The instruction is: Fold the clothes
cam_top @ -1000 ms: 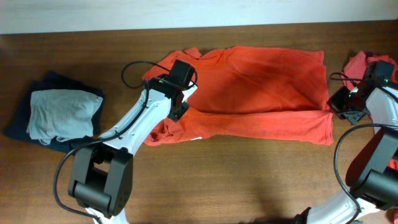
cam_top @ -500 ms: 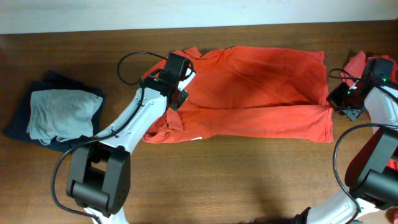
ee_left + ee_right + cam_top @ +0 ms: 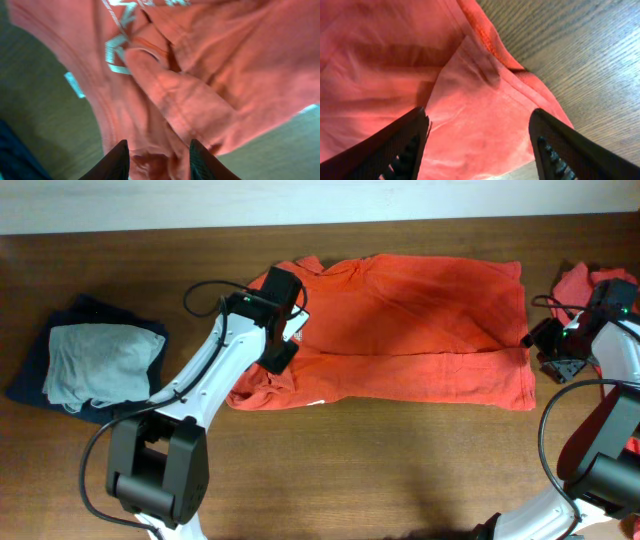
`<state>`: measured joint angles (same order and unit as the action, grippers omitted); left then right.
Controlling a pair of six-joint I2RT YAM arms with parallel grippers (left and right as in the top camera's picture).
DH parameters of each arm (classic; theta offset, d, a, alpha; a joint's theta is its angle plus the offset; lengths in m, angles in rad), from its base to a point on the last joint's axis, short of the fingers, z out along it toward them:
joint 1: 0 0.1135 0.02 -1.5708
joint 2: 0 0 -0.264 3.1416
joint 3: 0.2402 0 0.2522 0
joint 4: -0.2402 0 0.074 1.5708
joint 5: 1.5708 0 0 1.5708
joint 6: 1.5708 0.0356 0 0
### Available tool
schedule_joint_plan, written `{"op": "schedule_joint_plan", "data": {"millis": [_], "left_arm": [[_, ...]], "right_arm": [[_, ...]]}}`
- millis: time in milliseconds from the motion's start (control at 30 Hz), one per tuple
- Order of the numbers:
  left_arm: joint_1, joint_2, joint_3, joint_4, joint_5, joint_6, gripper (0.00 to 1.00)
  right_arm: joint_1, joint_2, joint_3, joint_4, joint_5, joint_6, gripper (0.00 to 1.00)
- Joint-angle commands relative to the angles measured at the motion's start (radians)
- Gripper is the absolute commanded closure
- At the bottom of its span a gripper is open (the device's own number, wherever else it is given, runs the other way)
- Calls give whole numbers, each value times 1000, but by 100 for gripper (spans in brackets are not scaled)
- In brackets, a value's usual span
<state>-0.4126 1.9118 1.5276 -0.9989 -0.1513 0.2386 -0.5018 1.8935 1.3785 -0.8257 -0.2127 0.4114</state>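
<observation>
Orange-red T-shirt (image 3: 410, 330): light, limp cotton, likely bunches and drags on table (image 3: 400, 460). Left end effector (image 3: 158, 142) spread over crumpled end. Right end effector (image 3: 479, 112) spread over corner. Pinch seamed edges.

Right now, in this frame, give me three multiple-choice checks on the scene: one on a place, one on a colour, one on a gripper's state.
1. Where does the folded pile lie?
A. On top of the T-shirt.
B. On the table by the left arm, apart from the orange-red T-shirt.
C. Under the right arm.

2. What colour is the pile's top garment?
A. Yellow.
B. Green.
C. Pale grey.

3. How is the right gripper?
A. Open over the T-shirt's corner.
B. Shut on the T-shirt.
C. Out of view.

Answers:
1 B: the overhead view shows bare wood between pile and T-shirt.
2 C: pale grey lies on a navy garment.
3 A: the right wrist view shows its fingers wide apart above the fabric.
</observation>
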Motion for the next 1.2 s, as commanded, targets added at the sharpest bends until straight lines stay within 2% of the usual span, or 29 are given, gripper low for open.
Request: {"op": "schedule_joint_plan", "data": {"millis": [0,133,300,600,700,900,967,1033,1167], "left_arm": [[-33,-13,-17,-8,49,14,59],[-63,-13,-81,34,-32,21,55],[-61,-13,-154,115,-29,-6,54],[-46,-13,-195,164,-29,-44,55],[-40,-11,-234,208,-25,-89,56],[-40,-10,-241,224,-21,-122,67],[-40,-10,-239,222,-21,-122,85],[-40,-11,-223,208,-26,-122,97],[-40,-13,-149,163,-90,-121,99]], "right_arm": [[-3,-21,15,-13,-20,-4,31],[-3,-21,15,-31,-20,-4,30],[-3,-21,15,-46,-20,-8,30],[-3,-21,15,-59,-20,-14,31],[-3,-21,15,-61,-20,-15,30],[-3,-21,15,-69,-20,-14,30],[-3,-21,15,-75,-20,-14,30],[-3,-21,15,-84,-19,-15,30],[-3,-21,15,-95,-19,-14,30]]}}
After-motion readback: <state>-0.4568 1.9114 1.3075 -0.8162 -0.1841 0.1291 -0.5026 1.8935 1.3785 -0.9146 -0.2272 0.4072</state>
